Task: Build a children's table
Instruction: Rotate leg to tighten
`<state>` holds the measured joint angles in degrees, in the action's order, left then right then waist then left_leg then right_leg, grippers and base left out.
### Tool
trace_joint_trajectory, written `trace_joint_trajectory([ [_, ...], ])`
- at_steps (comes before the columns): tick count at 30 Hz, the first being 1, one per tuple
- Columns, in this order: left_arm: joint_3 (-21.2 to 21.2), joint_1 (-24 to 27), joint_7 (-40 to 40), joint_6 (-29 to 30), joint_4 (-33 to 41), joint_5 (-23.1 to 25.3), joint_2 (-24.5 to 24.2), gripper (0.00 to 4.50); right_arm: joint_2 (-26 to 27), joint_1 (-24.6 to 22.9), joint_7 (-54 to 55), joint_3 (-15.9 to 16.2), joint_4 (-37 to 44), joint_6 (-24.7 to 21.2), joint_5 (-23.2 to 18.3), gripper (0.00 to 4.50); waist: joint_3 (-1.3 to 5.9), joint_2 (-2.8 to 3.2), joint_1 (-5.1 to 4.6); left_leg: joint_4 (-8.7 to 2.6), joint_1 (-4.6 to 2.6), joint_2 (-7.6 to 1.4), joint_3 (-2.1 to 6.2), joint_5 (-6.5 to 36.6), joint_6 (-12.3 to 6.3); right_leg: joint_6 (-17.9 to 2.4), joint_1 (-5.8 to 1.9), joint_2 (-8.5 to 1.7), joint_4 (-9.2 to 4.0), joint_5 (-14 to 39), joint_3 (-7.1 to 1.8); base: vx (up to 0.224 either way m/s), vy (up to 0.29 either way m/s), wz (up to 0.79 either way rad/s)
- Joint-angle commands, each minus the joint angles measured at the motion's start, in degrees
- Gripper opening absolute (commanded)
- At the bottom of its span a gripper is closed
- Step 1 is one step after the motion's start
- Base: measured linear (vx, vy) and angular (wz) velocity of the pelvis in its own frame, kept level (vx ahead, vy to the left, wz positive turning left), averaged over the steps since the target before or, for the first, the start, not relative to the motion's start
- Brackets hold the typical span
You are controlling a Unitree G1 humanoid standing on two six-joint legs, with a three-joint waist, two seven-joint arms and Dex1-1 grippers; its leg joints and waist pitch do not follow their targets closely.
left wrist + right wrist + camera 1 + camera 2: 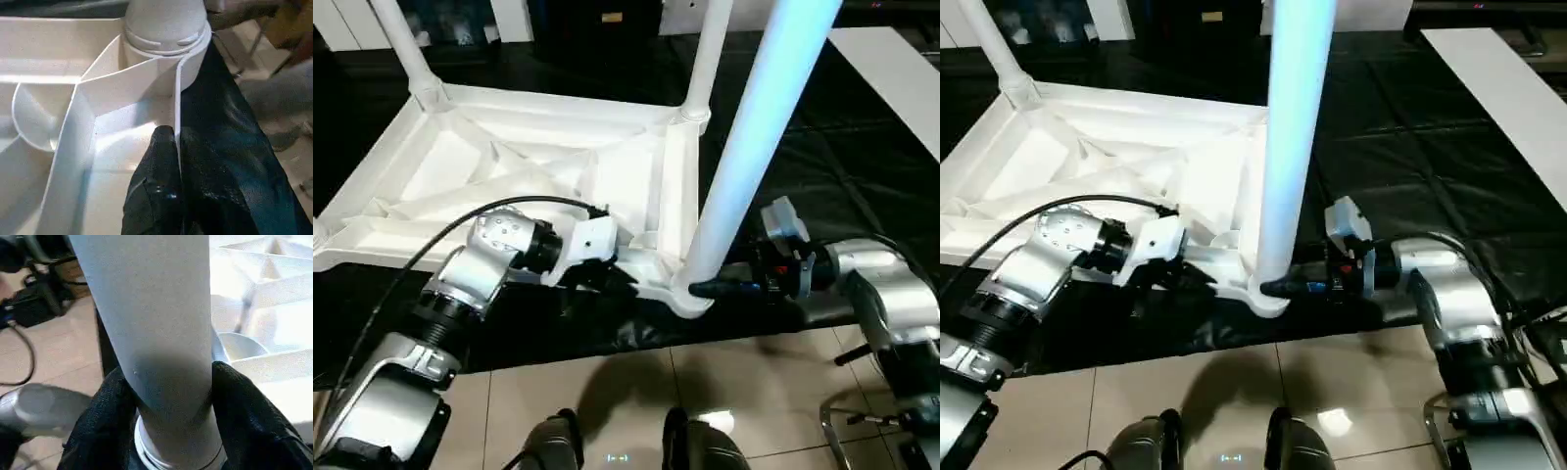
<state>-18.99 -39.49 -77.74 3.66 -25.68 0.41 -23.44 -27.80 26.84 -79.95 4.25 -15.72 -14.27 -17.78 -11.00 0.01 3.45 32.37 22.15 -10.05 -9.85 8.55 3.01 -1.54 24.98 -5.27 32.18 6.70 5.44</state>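
The children's table [509, 166] lies upside down, its ribbed underside up. Two white legs [406, 49] [710, 59] stand in its far corner sockets. A third leg [754, 147] stands in the near right socket [690, 299]. My right gripper [700, 289] comes in from the right, and its black fingers [112, 401] press both sides of that leg just above the socket. My left gripper [625, 272] is shut on the thin front rim wall [176, 98] just left of the same corner.
The black-covered work table [842, 147] carries the white table, whose near corner sits at its front edge. A flat white board [901, 78] lies at the back right. Tiled floor [636, 382] and my feet [558, 441] are below.
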Motion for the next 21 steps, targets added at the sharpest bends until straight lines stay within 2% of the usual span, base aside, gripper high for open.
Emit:
trace_joint_trajectory([
  [1,0.2,-0.2,8.3,4.8,2.5,1.1,3.8,0.0,5.2,-2.0,8.6,1.8,3.9,-3.6,0.7,1.97,4.67,-0.84,-0.54,-3.71,-1.07,-2.9,0.75,14.7,-4.85,-10.5,-3.4,-3.71,-4.27,29.3,-3.13,0.0,0.0,0.0],
  [2,0.2,-0.2,9.4,5.7,2.8,1.4,4.4,0.0,6.2,-2.4,10.9,1.5,4.7,-4.2,1.1,1.97,4.54,-0.87,-0.72,-3.83,-1.0,-2.85,0.93,15.1,-4.34,-10.0,-3.37,-3.72,-4.38,30.6,-3.04,0.0,0.0,0.0],
  [4,0.5,-1.0,13.2,8.1,2.5,2.4,6.6,0.0,9.6,-3.1,17.7,0.7,6.3,-8.0,1.6,1.97,4.43,-1.11,-1.4,-3.85,-1.11,-2.37,1.24,17.4,-2.87,-7.3,-3.33,-3.8,-5.2,36.2,-2.64,0.0,0.0,0.0],
  [5,1.0,-1.8,16.5,9.6,1.7,3.1,8.6,0.0,11.7,-3.7,21.3,0.9,7.8,-8.9,2.1,1.96,4.33,-0.97,-1.96,-3.88,-0.85,-2.28,1.44,17.8,-2.53,-6.5,-3.44,-3.85,-5.36,37.4,-2.51,0.0,0.0,0.0],
  [6,1.2,-2.2,18.0,10.4,1.3,3.4,9.6,0.0,12.7,-3.9,23.2,1.1,8.3,-9.2,2.6,1.96,4.22,-1.02,-2.11,-3.91,-0.78,-2.29,1.46,18.1,-2.39,-5.8,-3.35,-3.8,-5.53,38.1,-2.46,0.0,0.0,0.0],
  [7,1.3,-2.7,20.1,11.6,0.7,3.8,10.9,0.0,14.5,-4.1,26.7,1.2,9.0,-9.3,3.8,1.96,4.29,-0.95,-2.2,-3.72,-1.21,-2.13,1.36,18.7,-2.2,-5.1,-2.91,-3.82,-5.85,39.3,-2.42,0.0,0.0,0.0],
  [8,1.6,-3.4,23.2,12.4,-0.4,4.5,12.5,0.0,16.9,-3.9,31.4,0.8,8.9,-9.6,5.1,1.96,4.27,-0.95,-2.39,-3.7,-1.2,-2.0,1.45,19.0,-2.36,-4.7,-2.94,-3.92,-6.04,40.0,-2.26,0.0,0.0,0.0],
  [9,1.6,-3.4,23.2,12.4,-0.4,4.5,12.5,0.0,16.9,-3.9,31.4,0.8,8.9,-9.6,5.1,1.96,4.11,-0.96,-2.55,-3.77,-1.07,-1.96,1.41,19.1,-2.38,-4.3,-2.83,-3.8,-6.22,40.4,-2.23,0.0,0.0,0.0],
  [10,1.6,-4.6,28.0,13.3,-2.5,5.6,15.0,0.0,22.1,-2.3,42.3,-1.0,6.4,-8.9,8.1,1.96,4.19,-0.7,-2.84,-3.62,-1.3,-1.86,1.38,19.9,-2.06,-4.0,-2.54,-3.76,-6.52,41.1,-2.04,0.0,0.0,0.0],
  [11,1.6,-4.6,28.0,13.3,-2.5,5.6,15.0,0.0,22.1,-2.3,42.3,-1.0,6.4,-8.9,8.1,1.96,4.2,-0.74,-2.96,-3.59,-1.4,-1.79,1.49,20.3,-1.79,-3.7,-2.46,-3.77,-6.64,41.6,-1.83,0.0,0.0,0.0],
  [12,2.0,-5.3,31.3,14.0,-3.4,6.6,16.7,0.0,25.4,-1.3,49.2,-2.6,4.9,-9.0,9.4,1.95,4.15,-0.31,-3.25,-3.62,-1.51,-1.66,1.72,21.6,-1.43,-3.1,-2.58,-3.7,-6.8,42.5,-1.44,0.0,0.0,0.0],
  [13,2.4,-6.4,35.4,14.0,-5.1,7.8,18.8,0.0,30.5,0.8,59.3,-6.6,1.9,-9.7,9.2,1.95,4.21,-0.2,-3.83,-3.69,-1.4,-1.77,1.79,22.3,-1.22,-2.9,-2.59,-3.73,-7.03,42.2,-1.22,0.0,0.0,0.0],
  [14,2.5,-6.5,36.1,13.9,-5.4,8.0,19.1,0.0,31.4,1.2,61.2,-7.4,1.3,-10.0,9.0,1.95,4.26,-0.14,-3.98,-3.73,-1.39,-1.78,2.0,22.8,-0.9,-2.8,-2.71,-3.72,-7.09,42.2,-0.9,0.0,0.0,0.0],
  [15,2.8,-6.8,36.9,13.5,-5.9,8.2,19.7,0.0,33.3,2.0,64.4,-9.3,0.2,-10.0,8.0,1.95,4.4,0.17,-4.14,-3.93,-1.23,-1.86,2.3,23.6,-0.82,-2.3,-3.22,-3.68,-7.19,40.8,-0.49,0.0,0.0,0.0],
  [16,3.2,-7.1,37.4,13.0,-6.2,8.3,20.2,0.0,35.3,2.6,67.4,-11.0,-0.5,-9.9,7.2,1.95,4.52,0.48,-4.38,-4.26,-1.28,-2.29,2.35,24.3,-1.16,-3.0,-3.27,-3.71,-7.08,37.5,-0.58,0.0,0.0,0.0],
  [17,3.2,-7.2,37.3,12.8,-6.3,8.2,20.3,0.0,35.7,2.7,68.0,-11.2,-0.7,-9.7,7.2,2.3,4.46,0.51,-4.49,-4.4,-1.44,-2.37,2.31,24.9,-1.35,-3.3,-3.15,-3.6,-7.19,36.2,-0.56,0.0,0.0,0.0],
  [18,3.2,-7.3,37.2,12.2,-6.4,8.3,20.1,0.0,36.1,2.8,68.7,-11.3,-0.8,-9.5,7.5,2.3,4.29,0.54,-4.59,-4.56,-1.85,-2.42,2.23,26.8,-1.4,-4.0,-2.88,-3.48,-7.26,34.6,-0.55,0.0,0.0,0.0],
  [19,3.2,-7.3,37.1,12.2,-6.4,8.3,20.1,0.0,36.1,2.8,68.7,-11.3,-0.8,-9.4,7.6,2.51,4.17,0.57,-4.63,-4.63,-2.06,-2.42,2.2,27.8,-1.34,-4.2,-2.79,-3.5,-7.28,34.3,-0.57,0.0,0.0,0.0],
  [20,3.0,-7.2,36.2,11.3,-6.4,8.4,19.4,0.0,36.4,2.6,69.0,-11.4,-0.6,-9.1,8.1,2.68,4.06,0.54,-4.85,-4.78,-2.08,-2.45,2.32,29.1,-1.2,-4.5,-3.05,-3.59,-7.2,34.1,-0.5,0.0,0.0,0.0],
  [21,2.8,-7.1,35.6,10.5,-6.3,8.5,18.9,0.0,36.5,2.5,69.0,-11.6,-0.3,-8.9,8.2,2.73,4.39,0.51,-4.9,-4.83,-1.83,-2.47,2.39,29.0,-1.08,-4.7,-3.47,-3.77,-7.0,33.5,-0.62,0.0,0.0,0.0],
])
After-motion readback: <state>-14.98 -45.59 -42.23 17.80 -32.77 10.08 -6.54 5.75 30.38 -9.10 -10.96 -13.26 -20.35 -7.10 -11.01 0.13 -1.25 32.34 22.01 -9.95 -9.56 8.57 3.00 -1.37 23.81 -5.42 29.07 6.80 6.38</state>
